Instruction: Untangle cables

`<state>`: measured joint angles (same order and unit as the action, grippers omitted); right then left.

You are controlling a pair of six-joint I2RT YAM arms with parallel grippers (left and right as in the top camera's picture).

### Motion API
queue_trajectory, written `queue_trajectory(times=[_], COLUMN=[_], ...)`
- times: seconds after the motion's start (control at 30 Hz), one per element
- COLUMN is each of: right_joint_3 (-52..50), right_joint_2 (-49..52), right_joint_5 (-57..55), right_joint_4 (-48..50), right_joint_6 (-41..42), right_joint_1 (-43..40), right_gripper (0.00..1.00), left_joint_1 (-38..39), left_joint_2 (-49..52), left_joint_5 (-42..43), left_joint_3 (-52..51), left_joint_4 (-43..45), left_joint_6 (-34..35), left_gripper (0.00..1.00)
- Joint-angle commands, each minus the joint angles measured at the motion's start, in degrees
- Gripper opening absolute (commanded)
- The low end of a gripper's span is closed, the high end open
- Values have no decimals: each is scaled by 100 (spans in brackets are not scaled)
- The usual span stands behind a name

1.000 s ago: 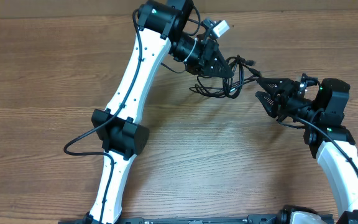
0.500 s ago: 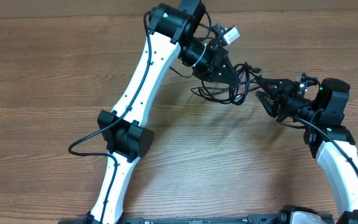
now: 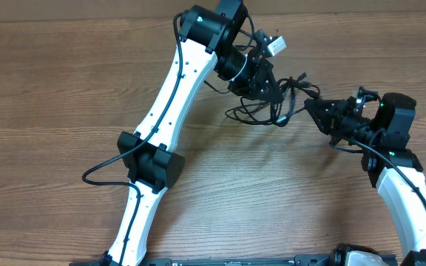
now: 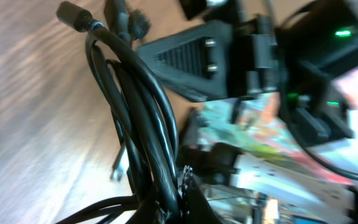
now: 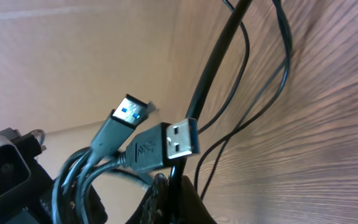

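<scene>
Right wrist, black cables (image 5: 215,62) looped together, two USB plugs (image 5: 166,142) showing

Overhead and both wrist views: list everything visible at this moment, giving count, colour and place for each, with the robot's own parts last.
cables: several, exact count unclear, black, tangled at the upper middle of the table between the two grippers
USB plugs: two showing, black with metal ends, at the cable ends close to the right gripper
table: one, brown wood grain, under everything
left arm: one, white and black, reaching up from the bottom edge to the tangle
right arm: one, white and black, at the right side
left gripper: one, black, shut on the cables
right gripper: one, black, shut on the cables
</scene>
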<state>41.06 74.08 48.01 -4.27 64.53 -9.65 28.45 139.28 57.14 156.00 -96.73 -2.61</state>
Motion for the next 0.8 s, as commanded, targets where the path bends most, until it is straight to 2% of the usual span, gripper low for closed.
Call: queue_trajectory(times=[0.0, 0.23, 0.57, 0.77], right_joint_3=[138, 138, 138, 136], right_joint_2=[-133, -131, -131, -131], right_joint_5=[-323, -461, -1241, -2129], right_joint_4=[-136, -503, -1897, -2643], right_joint_6=[-225, -752, -2020, -2162], right_joint_1=[-74, -256, -254, -254], right_gripper=[4, 4, 4, 4], left_joint_1=[11, 11, 127, 369], left_joint_2=[-96, -96, -94, -94], left_joint_5=[-979, -1211, -1847, -2011], left_joint_3=[133, 131, 87, -278], left_joint_4=[-9, -9, -9, 61], left_joint_6=[55, 50, 48, -2], left_gripper=[4, 4, 4, 4])
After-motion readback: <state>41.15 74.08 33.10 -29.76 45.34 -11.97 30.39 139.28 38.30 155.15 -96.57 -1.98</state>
